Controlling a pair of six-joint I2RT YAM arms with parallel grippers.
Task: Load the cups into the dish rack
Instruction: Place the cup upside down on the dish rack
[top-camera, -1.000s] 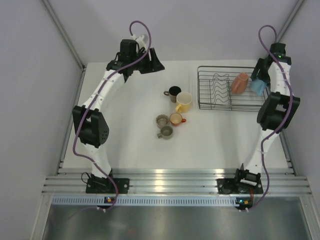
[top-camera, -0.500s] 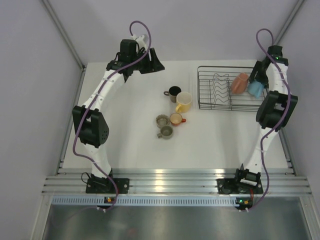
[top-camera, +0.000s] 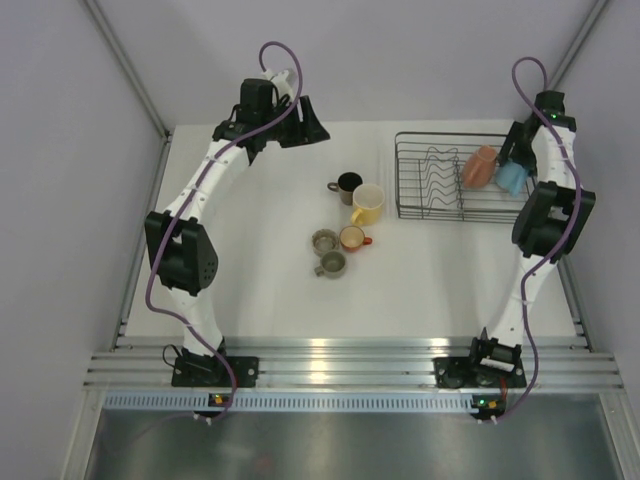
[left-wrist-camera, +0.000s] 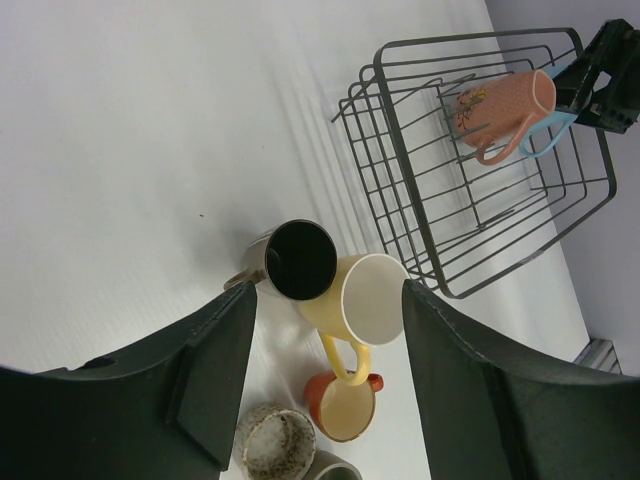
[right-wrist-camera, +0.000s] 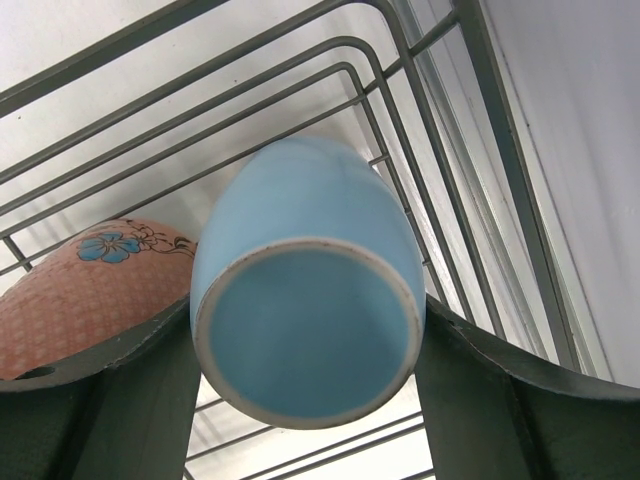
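Observation:
The black wire dish rack (top-camera: 400, 176) stands at the back right. In it lies a pink-salmon cup (top-camera: 478, 167) on its side. My right gripper (top-camera: 515, 160) is shut on a light blue cup (right-wrist-camera: 305, 300), held inside the rack's right end beside the pink one (right-wrist-camera: 90, 290). At the table's middle sit a dark brown cup (top-camera: 349, 184), a yellow cup (top-camera: 367, 203), a small orange cup (top-camera: 352, 238) and two grey-olive cups (top-camera: 324, 240) (top-camera: 332, 263). My left gripper (top-camera: 300, 125) hangs open and empty at the back left, well above and apart from them.
In the left wrist view the dark brown cup (left-wrist-camera: 300, 260) touches the yellow cup (left-wrist-camera: 365, 298), whose handle reaches toward the orange one (left-wrist-camera: 345, 405). The rack's wavy dividers (top-camera: 438, 170) fill its left half. Booth walls and posts close in at the back and sides.
My right wrist has shifted slightly, carrying the light blue cup a little to the left in the rack. The left arm and the loose cups have not moved.

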